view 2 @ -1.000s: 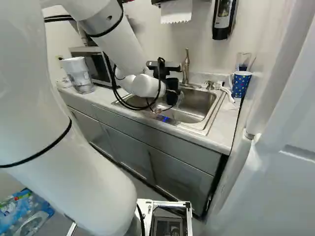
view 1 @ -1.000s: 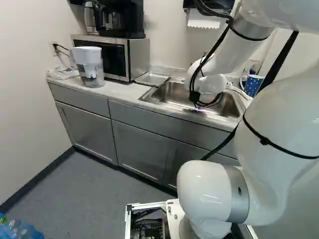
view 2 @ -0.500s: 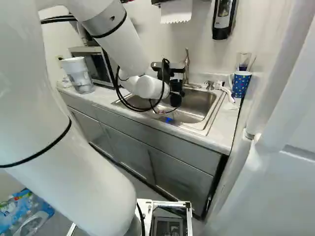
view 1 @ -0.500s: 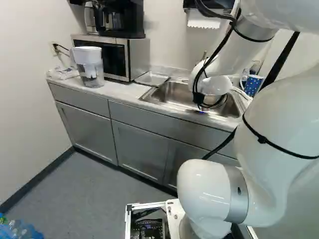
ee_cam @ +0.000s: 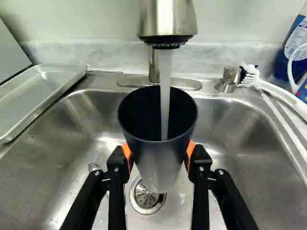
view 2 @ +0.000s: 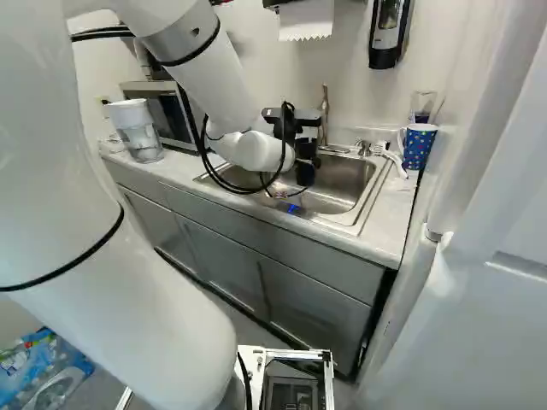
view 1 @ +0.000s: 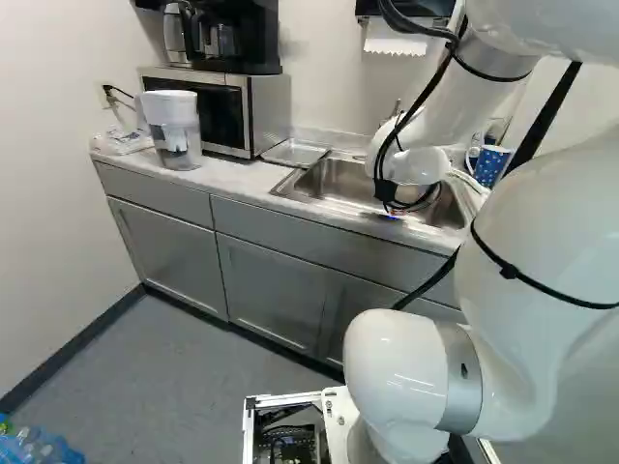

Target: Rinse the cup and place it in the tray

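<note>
In the right base view the gripper [view 2: 305,154] hangs over the sink [view 2: 368,184], its fingertips hard to make out. The wrist view shows the gripper [ee_cam: 159,155] with an orange pad against each side of a dark cup [ee_cam: 156,167], shut on it. The cup stands mouth up, slightly tilted, above the drain. A stream of water [ee_cam: 165,96] runs from the faucet [ee_cam: 167,21] into its mouth. The metal tray [ee_cam: 45,91] lies on the counter beside the sink, and the left base view also shows this tray [view 1: 295,153].
A dish brush [ee_cam: 268,86] and a faucet handle [ee_cam: 227,80] are at the sink's rim. A blue patterned mug [view 2: 419,145] stands on the counter past the sink. The microwave [view 1: 259,111] and water pitcher [view 1: 174,130] are on the tray's far side from the sink.
The wrist and gripper have shifted slightly rightward in both base views, then held nearly still over the last half second. The base has not moved.
</note>
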